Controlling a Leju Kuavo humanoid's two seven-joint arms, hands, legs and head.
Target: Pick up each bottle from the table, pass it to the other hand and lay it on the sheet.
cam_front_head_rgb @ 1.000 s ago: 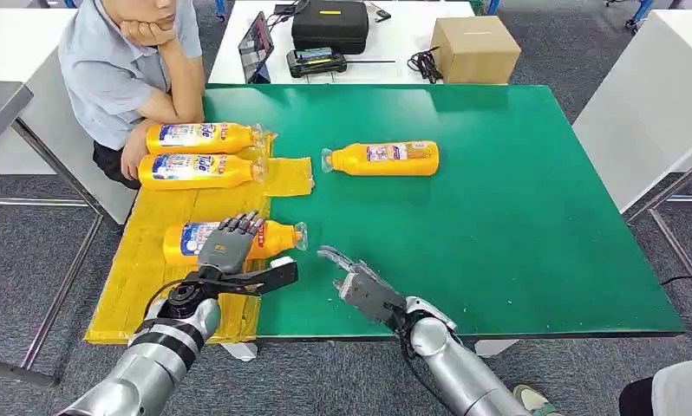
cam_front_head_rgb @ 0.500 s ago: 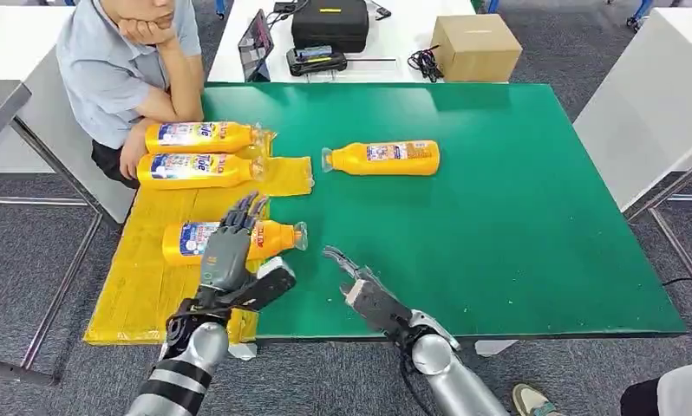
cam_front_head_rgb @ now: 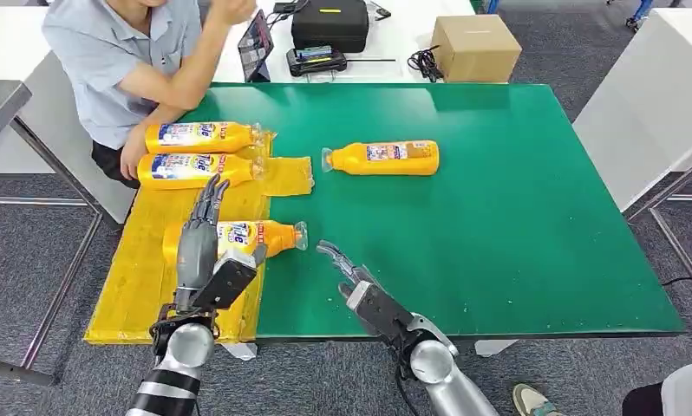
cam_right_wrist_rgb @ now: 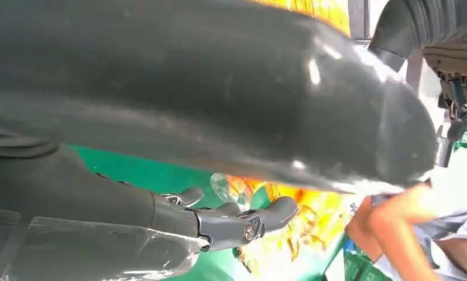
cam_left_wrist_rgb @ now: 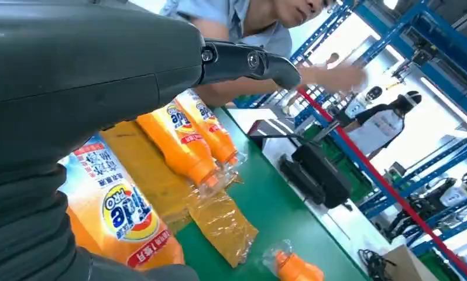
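Three orange bottles lie on the yellow sheet [cam_front_head_rgb: 143, 269] at the green counter's [cam_front_head_rgb: 516, 225] left edge; the nearest bottle [cam_front_head_rgb: 256, 236] rests just behind the left hand [cam_front_head_rgb: 199, 247], whose fingers [cam_front_head_rgb: 211, 192] stretch out, released. A fourth bottle [cam_front_head_rgb: 384, 158] lies on bare green (well apart). The right hand [cam_front_head_rgb: 353, 282] hovers empty, fingers stretched out.
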